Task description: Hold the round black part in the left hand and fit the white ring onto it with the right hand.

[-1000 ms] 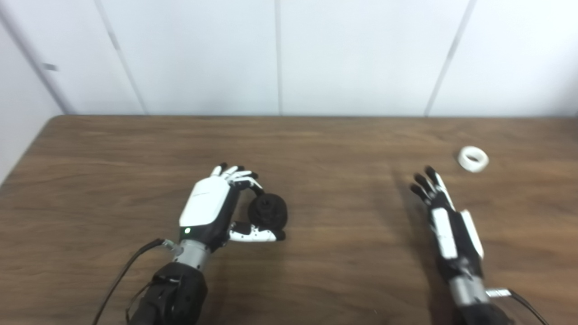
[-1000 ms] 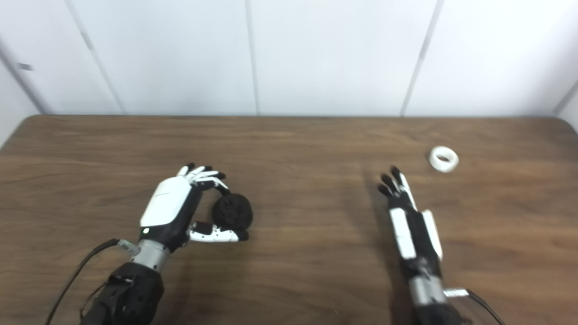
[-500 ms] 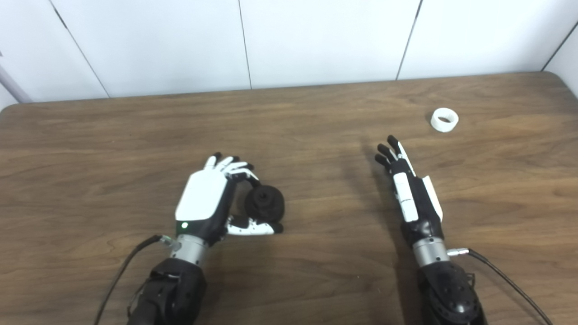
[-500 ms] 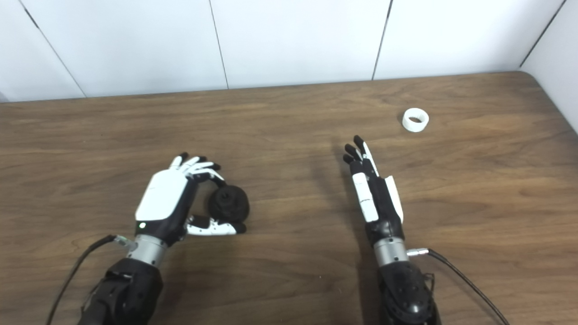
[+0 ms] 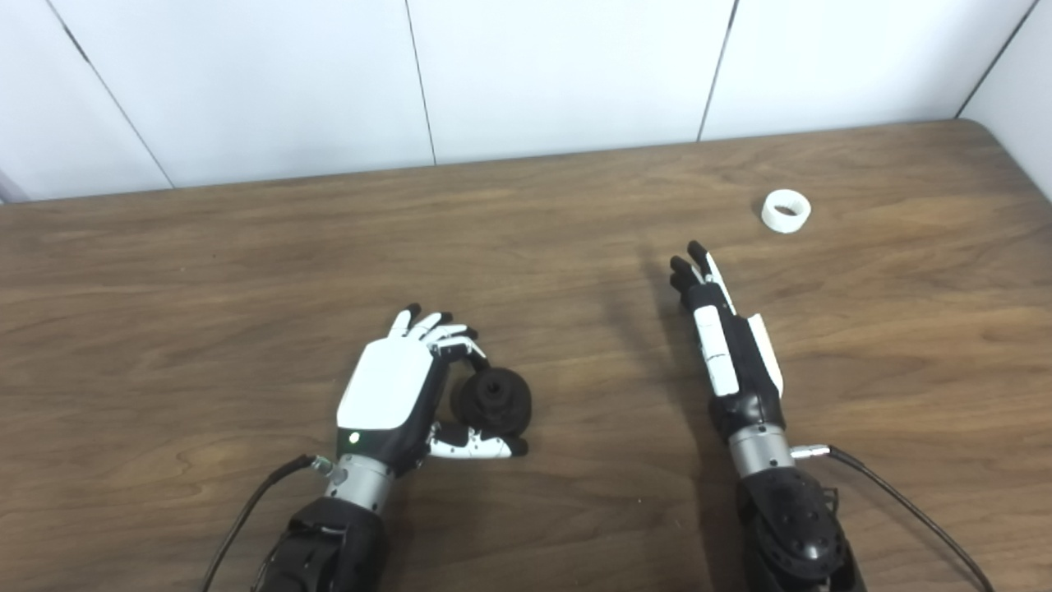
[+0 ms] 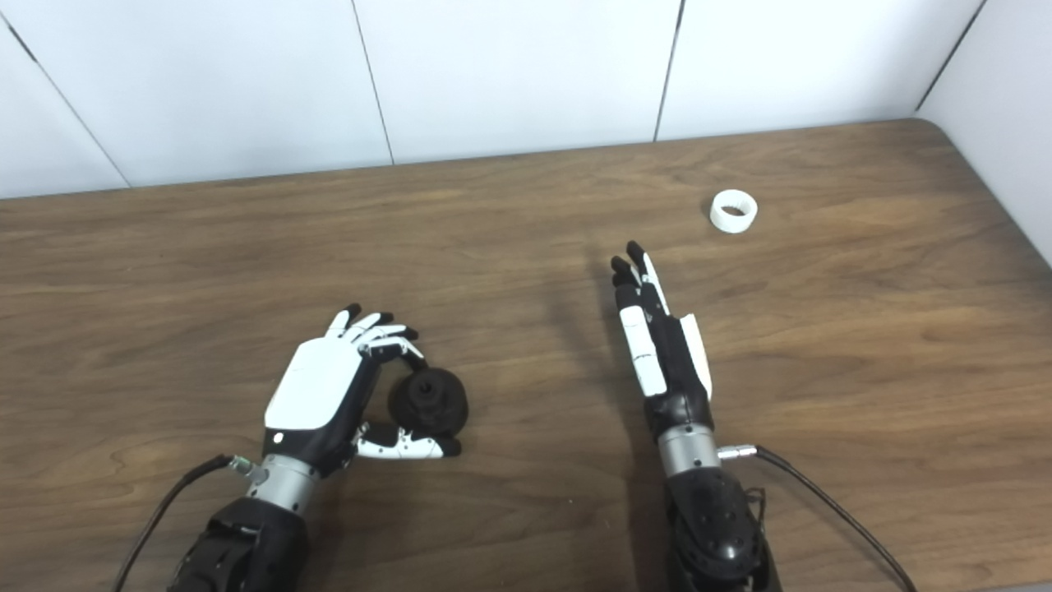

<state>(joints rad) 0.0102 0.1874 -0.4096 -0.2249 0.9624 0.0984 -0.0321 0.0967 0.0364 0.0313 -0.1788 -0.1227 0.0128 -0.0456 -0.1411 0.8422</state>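
At the brown wooden table (image 5: 246, 263), my left hand (image 5: 393, 395) curls its fingers and thumb around the round black plastic part (image 5: 491, 400), which rests on the tabletop. My right hand (image 5: 727, 345) lies straight-fingered and empty, well apart from the small white plastic ring (image 5: 786, 211) lying near the table's far right corner.

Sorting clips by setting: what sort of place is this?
Probably a lab or test room: a bare wooden table against plain white wall panels, with only a black part and white ring.
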